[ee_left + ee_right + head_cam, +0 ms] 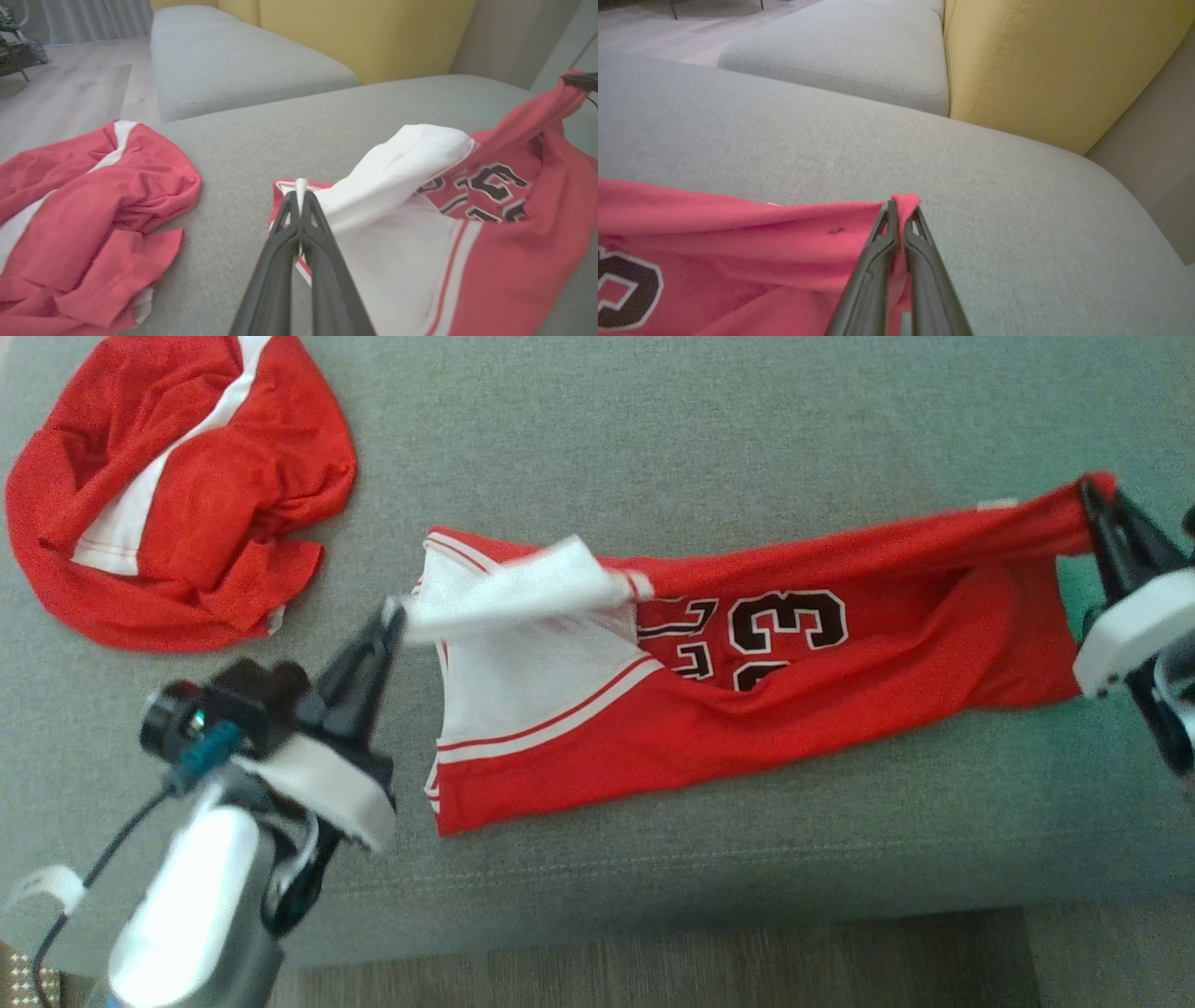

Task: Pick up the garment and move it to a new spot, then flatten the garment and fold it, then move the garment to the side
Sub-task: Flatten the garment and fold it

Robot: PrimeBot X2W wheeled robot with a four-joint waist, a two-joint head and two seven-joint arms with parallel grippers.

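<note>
A red basketball jersey (840,644) with white panels and a black-and-white number lies stretched across the grey cushion (653,457). My left gripper (392,611) is shut on its white corner at the left end, lifting a white fold (402,163) off the cushion. At the far right my right gripper (1090,495) is shut on the red corner (906,203), pulling that edge taut and raised. The jersey's lower part (514,270) rests on the cushion. Its number (626,289) shows at the lower left of the right wrist view.
A second red garment with a white stripe (177,495) lies crumpled at the cushion's far left (88,242). The cushion's front edge (653,915) runs below the jersey, with wood floor beyond. A yellow backrest (1064,60) and another grey cushion (233,60) stand behind.
</note>
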